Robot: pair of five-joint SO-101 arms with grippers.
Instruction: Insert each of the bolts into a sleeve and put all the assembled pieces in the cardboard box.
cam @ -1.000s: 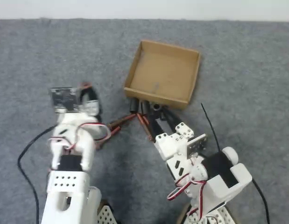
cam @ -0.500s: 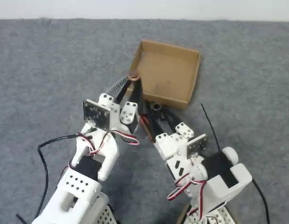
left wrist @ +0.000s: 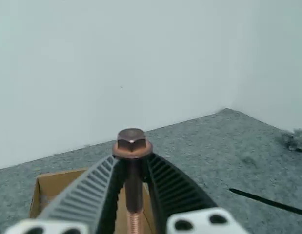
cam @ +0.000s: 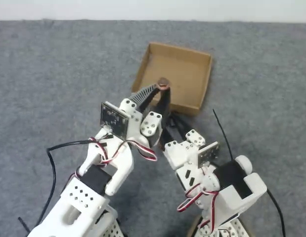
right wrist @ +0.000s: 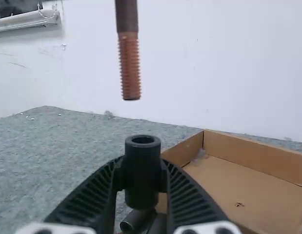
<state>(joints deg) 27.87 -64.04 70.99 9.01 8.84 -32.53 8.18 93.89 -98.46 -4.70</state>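
Bolt (left wrist: 132,183) pinched upright in the left gripper (left wrist: 132,163), head on top and threads pointing down; the fingers are closed on the shank just under the head. The right gripper (right wrist: 142,171) is clamped round a black sleeve (right wrist: 142,161), held upright with its bore facing up, close to the near wall of the box (right wrist: 248,163). Seen from the right wrist, the threaded tip hangs above the sleeve's mouth, clear of it and, to my eye, a touch off centre. A spare sleeve (right wrist: 135,223) lies on the carpet under the right gripper.

I'd call this the mating step, with boxing to come after. If I were guiding it, I'd have the right arm hold dead steady and let the left do all the correcting. It should slide sideways until the tip sits square over the bore, and only then come down. Keeping the bolt plumb matters, since a tilted shank would probably catch its threads on the rim and lever the sleeve askew in its grip. A slow descent seems wise. I'd also keep the bolt gripped until the shank is well inside, or it may topple out.
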